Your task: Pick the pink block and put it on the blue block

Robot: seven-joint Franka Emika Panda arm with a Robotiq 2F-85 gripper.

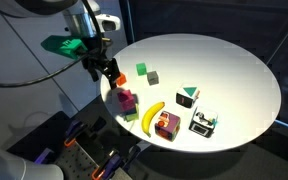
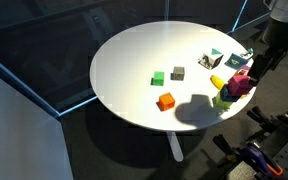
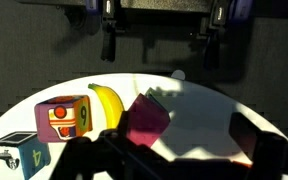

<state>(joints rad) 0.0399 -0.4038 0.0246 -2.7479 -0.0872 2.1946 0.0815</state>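
Directly beneath the fingers (image 1: 111, 76), the pink block (image 1: 127, 99) sits near the worktop (image 1: 234, 70) edge beside the banana (image 1: 152, 116). In the wrist view the fingers (image 3: 183, 131) stand wide apart, holding nothing. A blue block is discernible.

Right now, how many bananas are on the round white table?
1. The yellow banana lies near the round white table's edge, beside the big magenta and yellow cube; the hand might hide more.
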